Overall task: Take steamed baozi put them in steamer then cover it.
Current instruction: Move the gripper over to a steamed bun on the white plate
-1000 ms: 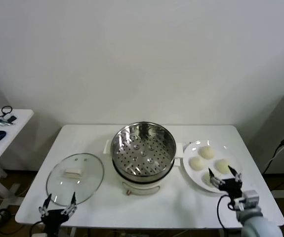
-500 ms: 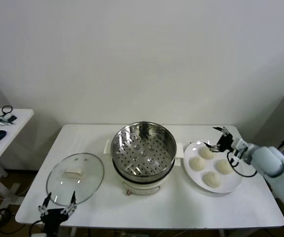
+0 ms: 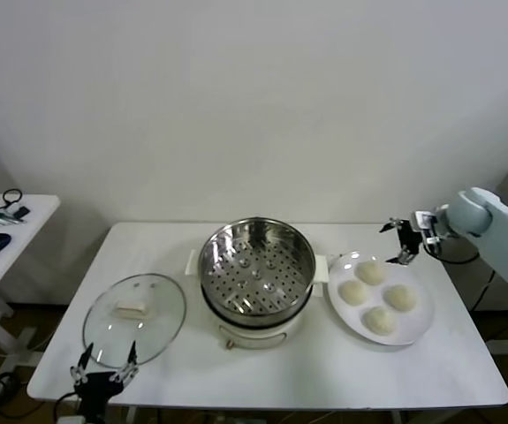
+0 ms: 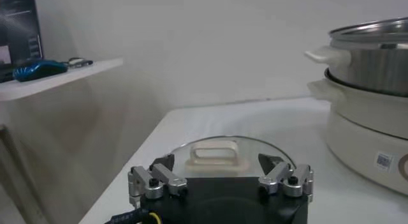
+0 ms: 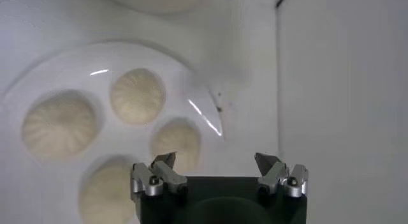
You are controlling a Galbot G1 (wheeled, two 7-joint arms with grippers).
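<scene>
Where the table's near edge runs: left gripper, claws spread, empty, parked just short of the cover lying flat. Beyond, mid-table: steamer, basket bare. Beside it: white plate bearing four steamed baozi. Farthest: right gripper, claws spread, empty, raised over the plate's far rim.

Steamer: polished stainless steel, mirror-bright, perforated floor, on a glossy white plastic base. Cover: clear glass, metal rim, cream plastic handle (matt). Steamed baozi: matt, cream-white dough, finely pleated. Plate: glossy white. Bench: smooth white, slight sheen.
</scene>
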